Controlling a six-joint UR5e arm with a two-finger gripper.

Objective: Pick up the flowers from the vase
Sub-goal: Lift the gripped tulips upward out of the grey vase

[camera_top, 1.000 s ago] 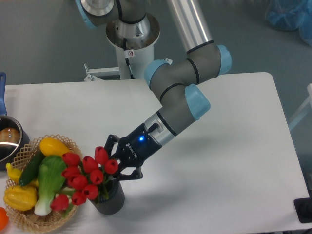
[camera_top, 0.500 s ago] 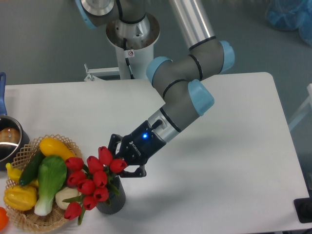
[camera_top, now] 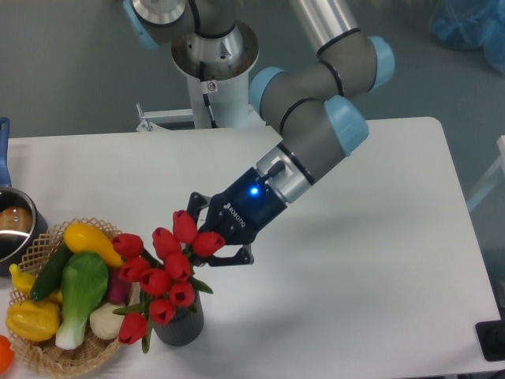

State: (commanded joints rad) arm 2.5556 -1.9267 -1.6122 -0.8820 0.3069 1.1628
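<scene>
The flowers (camera_top: 164,272), a bunch of red tulip buds with green stems and leaves, hang over the dark grey ribbed vase (camera_top: 181,326) near the table's front edge. Their stems still reach down into the vase's mouth. My gripper (camera_top: 207,241) is shut on the flowers at the bunch's upper right, its black fingers partly hidden behind the buds. The bunch leans left over the basket.
A wicker basket (camera_top: 47,354) with yellow and green vegetables stands just left of the vase. A steel saucepan (camera_top: 13,225) with a blue handle sits at the left edge. An orange object (camera_top: 4,353) lies at the bottom left corner.
My gripper has risen and moved right with the flowers, lifting the bunch higher out of the vase. The vase has stayed in place.
</scene>
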